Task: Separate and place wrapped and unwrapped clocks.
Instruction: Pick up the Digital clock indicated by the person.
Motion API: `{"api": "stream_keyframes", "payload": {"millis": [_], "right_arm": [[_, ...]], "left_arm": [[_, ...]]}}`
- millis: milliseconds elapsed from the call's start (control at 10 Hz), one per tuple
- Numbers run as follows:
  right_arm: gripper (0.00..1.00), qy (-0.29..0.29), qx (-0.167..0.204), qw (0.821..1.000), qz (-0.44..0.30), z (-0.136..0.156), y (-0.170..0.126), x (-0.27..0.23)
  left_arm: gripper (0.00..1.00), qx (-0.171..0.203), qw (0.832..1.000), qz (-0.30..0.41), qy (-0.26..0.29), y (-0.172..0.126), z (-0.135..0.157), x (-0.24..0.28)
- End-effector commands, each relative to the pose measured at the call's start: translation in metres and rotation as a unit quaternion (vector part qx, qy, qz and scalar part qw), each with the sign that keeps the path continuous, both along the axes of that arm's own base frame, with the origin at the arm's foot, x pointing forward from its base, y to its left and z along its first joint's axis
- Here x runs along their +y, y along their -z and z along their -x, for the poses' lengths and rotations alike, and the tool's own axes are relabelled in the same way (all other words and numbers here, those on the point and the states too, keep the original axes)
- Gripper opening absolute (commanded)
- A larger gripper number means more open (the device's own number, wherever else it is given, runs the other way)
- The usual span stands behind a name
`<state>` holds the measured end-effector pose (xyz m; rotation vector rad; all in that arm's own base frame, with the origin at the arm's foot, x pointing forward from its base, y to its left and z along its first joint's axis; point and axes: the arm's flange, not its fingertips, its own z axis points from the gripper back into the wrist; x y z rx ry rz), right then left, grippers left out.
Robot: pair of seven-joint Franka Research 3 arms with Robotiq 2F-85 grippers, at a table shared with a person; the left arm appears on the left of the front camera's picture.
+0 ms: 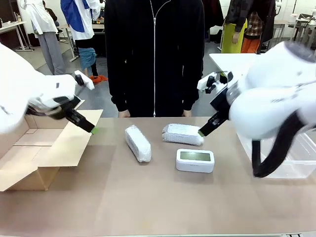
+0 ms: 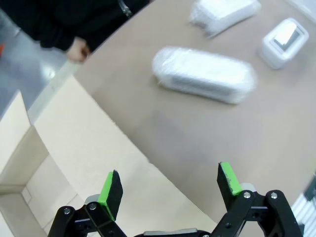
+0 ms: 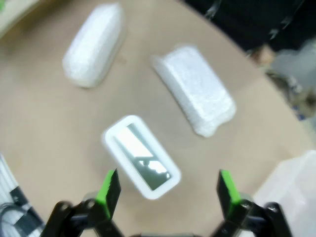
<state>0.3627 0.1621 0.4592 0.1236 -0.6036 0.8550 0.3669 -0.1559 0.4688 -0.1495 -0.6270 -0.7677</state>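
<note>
Front view's got the left wrapped clock (image 1: 138, 142) and right wrapped clock (image 1: 183, 134) lying on the table (image 1: 148, 202), bare clock (image 1: 195, 160) just robot-side of the right one, left gripper (image 2: 170, 185) over the cardboard box (image 1: 49, 148) flap, right gripper (image 3: 168, 185) hovering above the bare clock, both with jaws wide apart and empty.

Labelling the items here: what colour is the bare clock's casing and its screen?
White casing, grey screen; the clock shows best in the front view.

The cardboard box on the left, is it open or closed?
Open: the cardboard box has its flaps folded outward, leaving its top uncovered.
</note>
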Motion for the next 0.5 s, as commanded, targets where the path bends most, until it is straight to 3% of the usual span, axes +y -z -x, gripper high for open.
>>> {"api": "stream_keyframes", "payload": {"millis": [0,300,400], "right_arm": [[1.0,-0.092,0.008,0.996,-0.007,0.025,-0.037,-0.041],[1.0,-0.178,-0.026,0.981,-0.073,0.066,-0.055,-0.07],[1.0,-0.168,-0.04,0.981,-0.092,0.072,-0.057,-0.078]], "left_arm": [[1.0,0.026,0.996,0.03,0.074,-0.031,0.043,0.037],[1.0,0.018,0.988,0.047,0.143,-0.047,0.072,0.055],[1.0,0.011,0.987,0.04,0.153,-0.041,0.072,0.057]]}}
